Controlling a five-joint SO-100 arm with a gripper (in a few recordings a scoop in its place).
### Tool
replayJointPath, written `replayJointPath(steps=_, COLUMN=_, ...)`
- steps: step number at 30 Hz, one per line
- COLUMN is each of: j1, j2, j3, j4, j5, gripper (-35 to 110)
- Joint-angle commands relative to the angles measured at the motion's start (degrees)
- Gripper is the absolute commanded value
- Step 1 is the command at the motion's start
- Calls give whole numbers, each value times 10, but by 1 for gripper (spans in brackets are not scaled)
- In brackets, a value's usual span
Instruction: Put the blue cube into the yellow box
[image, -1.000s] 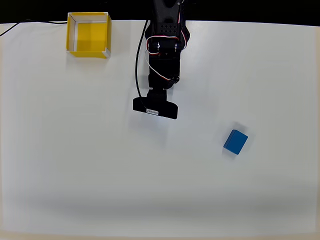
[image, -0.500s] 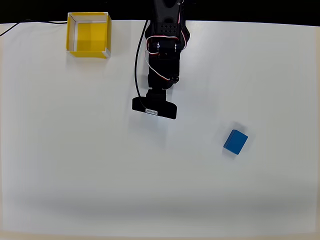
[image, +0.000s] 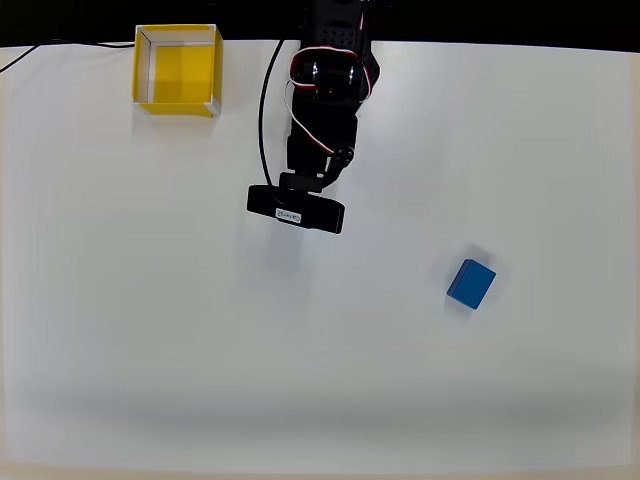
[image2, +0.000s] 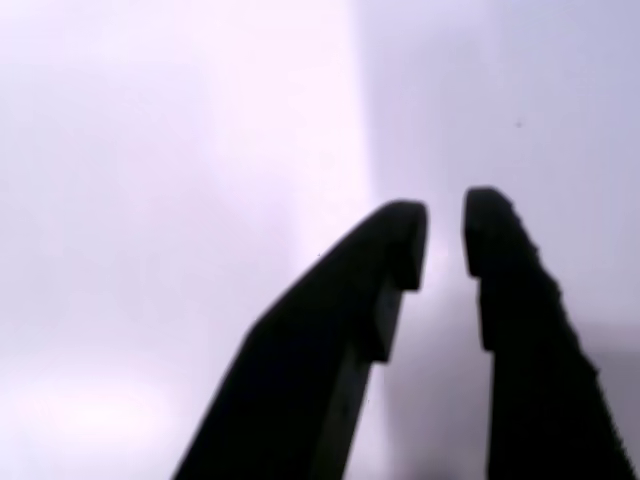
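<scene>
My end effector (image2: 443, 235) holds nothing, its two dark fingers nearly together with just a thin gap at the tips, pale blurred bench behind them in the wrist view. In the overhead view my arm (image: 322, 110) comes down from the top centre of the frame, and the black wrist bar (image: 296, 209) sits left of centre in the upper half, hiding the tips from above. The blue cube (image: 471, 283) lies on the white bench (image: 300, 380) right of centre, well apart from me, lower right of the wrist bar, sitting rotated against the frame edges. Step in hand, as I judge it: reach for the cube, nothing grasped yet. To do it well I should swing toward the lower right, spread the fingers wider than the cube before coming down, turn the wrist so the fingers meet two flat opposite faces and not the corners, and descend straight so I don't shove it. The yellow box (image: 177, 68) is in the upper left, near the bench's back edge, well apart from the cube and to the left of my arm; its yellow floor looks bare, nothing in it. A dark cable (image: 60, 45) runs off by the top left corner.
</scene>
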Motion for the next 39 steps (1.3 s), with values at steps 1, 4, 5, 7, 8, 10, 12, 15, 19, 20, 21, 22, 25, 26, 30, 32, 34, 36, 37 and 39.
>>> replayJointPath(steps=1, j1=-4, j2=-103, j3=-149, j4=-2, j5=18, gripper=3)
replayJointPath(steps=4, j1=-4, j2=-177, j3=-207, j4=-19, j5=41, gripper=5)
replayJointPath(steps=5, j1=-4, j2=-200, j3=-225, j4=-23, j5=48, gripper=6)
replayJointPath(steps=7, j1=-4, j2=-246, j3=-267, j4=-27, j5=68, gripper=10)
replayJointPath(steps=8, j1=-5, j2=-267, j3=-288, j4=-31, j5=76, gripper=12)
replayJointPath(steps=10, j1=-5, j2=-317, j3=-336, j4=-38, j5=93, gripper=16)
replayJointPath(steps=12, j1=-5, j2=-356, j3=-381, j4=-36, j5=98, gripper=17)
replayJointPath(steps=15, j1=-5, j2=-381, j3=-410, j4=-52, j5=108, gripper=20)
replayJointPath(steps=19, j1=-4, j2=-427, j3=-421, j4=-100, j5=135, gripper=25)
replayJointPath(steps=20, j1=-2, j2=-444, j3=-427, j4=-113, j5=148, gripper=27)
replayJointPath(steps=21, j1=1, j2=-461, j3=-433, j4=-120, j5=157, gripper=29)
replayJointPath(steps=22, j1=2, j2=-480, j3=-442, j4=-126, j5=165, gripper=31)
replayJointPath(steps=25, j1=2, j2=-532, j3=-465, j4=-150, j5=202, gripper=37)
replayJointPath(steps=26, j1=2, j2=-550, j3=-474, j4=-160, j5=215, gripper=38)
replayJointPath(steps=30, j1=-3, j2=-630, j3=-526, j4=-197, j5=272, gripper=41)
replayJointPath(steps=32, j1=-11, j2=-672, j3=-558, j4=-209, j5=297, gripper=41)
replayJointPath(steps=34, j1=-26, j2=-709, j3=-586, j4=-213, j5=317, gripper=41)
replayJointPath(steps=36, j1=-46, j2=-746, j3=-615, j4=-216, j5=346, gripper=41)
replayJointPath(steps=37, j1=-56, j2=-765, j3=-630, j4=-215, j5=359, gripper=41)
replayJointPath(steps=39, j1=-77, j2=-797, j3=-659, j4=-214, j5=385, gripper=41)
